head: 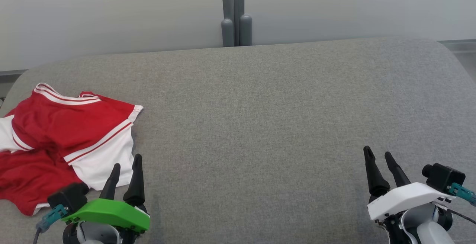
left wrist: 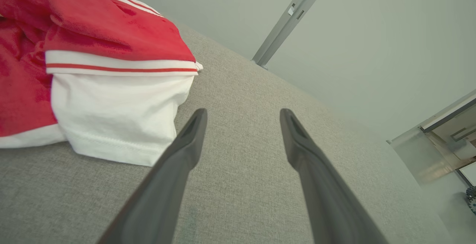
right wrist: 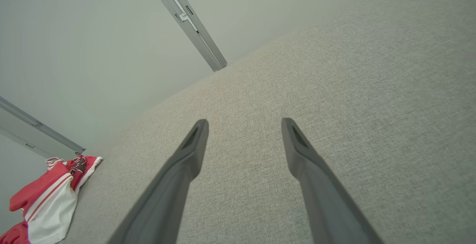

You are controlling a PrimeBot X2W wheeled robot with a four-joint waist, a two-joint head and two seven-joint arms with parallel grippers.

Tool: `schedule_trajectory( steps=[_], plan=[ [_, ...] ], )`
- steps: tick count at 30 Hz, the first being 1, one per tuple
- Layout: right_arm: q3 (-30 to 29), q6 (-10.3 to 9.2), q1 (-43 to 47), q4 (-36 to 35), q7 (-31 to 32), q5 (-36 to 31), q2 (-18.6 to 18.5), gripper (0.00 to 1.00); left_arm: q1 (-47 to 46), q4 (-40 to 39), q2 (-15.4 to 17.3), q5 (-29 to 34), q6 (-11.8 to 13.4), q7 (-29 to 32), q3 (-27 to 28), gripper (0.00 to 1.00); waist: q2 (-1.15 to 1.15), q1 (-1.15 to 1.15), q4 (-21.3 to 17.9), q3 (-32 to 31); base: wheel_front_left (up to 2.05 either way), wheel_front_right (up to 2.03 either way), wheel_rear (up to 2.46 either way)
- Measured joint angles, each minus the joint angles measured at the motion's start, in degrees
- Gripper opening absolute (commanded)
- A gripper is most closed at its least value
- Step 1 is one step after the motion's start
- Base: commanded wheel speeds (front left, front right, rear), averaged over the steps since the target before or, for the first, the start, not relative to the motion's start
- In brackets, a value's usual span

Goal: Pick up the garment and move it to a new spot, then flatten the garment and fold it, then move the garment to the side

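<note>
The garment (head: 67, 132) lies at the far left of the grey pad (head: 260, 125), a crumpled red-and-white heap that runs off the left edge of my head view. My left gripper (head: 127, 161) is the nearer one. Its jaws stand wide apart with nothing between them, and its tips sit at the heap's near right corner, by the white panel (left wrist: 119, 117). From the left wrist camera that panel lies just left of the left finger (left wrist: 180, 154), so close that I cannot tell whether cloth and finger touch. The gap between the fingers looks onto bare pad. So the cloth is ahead and to the left of that gripper, not in its line.

My right gripper (head: 378, 151) is likewise spread wide and empty, at the pad's near right and well apart from the heap. From its wrist camera the garment is a small patch at the lower left.

I can read no clean long axis in the heap. The clearest line is the striped band (head: 100, 140), slanting from near left to far right and ending at a corner toward the pad's middle.

My judgement is that the pick belongs to the left arm, which needs to shift left and forward to get a fold between its fingers. The right arm would have the whole bare pad to cross before it could help.
</note>
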Motion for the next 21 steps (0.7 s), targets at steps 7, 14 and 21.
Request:
schedule_trajectory(
  steps=[7,14,21],
  plan=[
    [0.25,0.0,0.0,0.08,-1.15,-4.64,-0.03,1.0,0.01,-1.24,0.15,5.78,0.05,-1.21,-0.19,1.0,0.0,0.0,0.16,0.05,0.0,0.0,0.0],
    [0.73,0.01,-0.01,-0.26,-2.4,-8.55,-0.67,1.0,0.03,-1.67,0.19,10.45,0.05,-2.24,-0.31,1.0,0.0,0.0,0.54,0.16,0.0,0.0,0.0],
    [0.78,0.01,-0.01,-0.8,-3.3,-11.5,-0.93,1.0,0.05,-1.94,0.22,14.12,0.03,-3.04,-0.08,1.0,0.0,0.0,0.81,0.13,0.0,0.0,0.0]
  ],
)
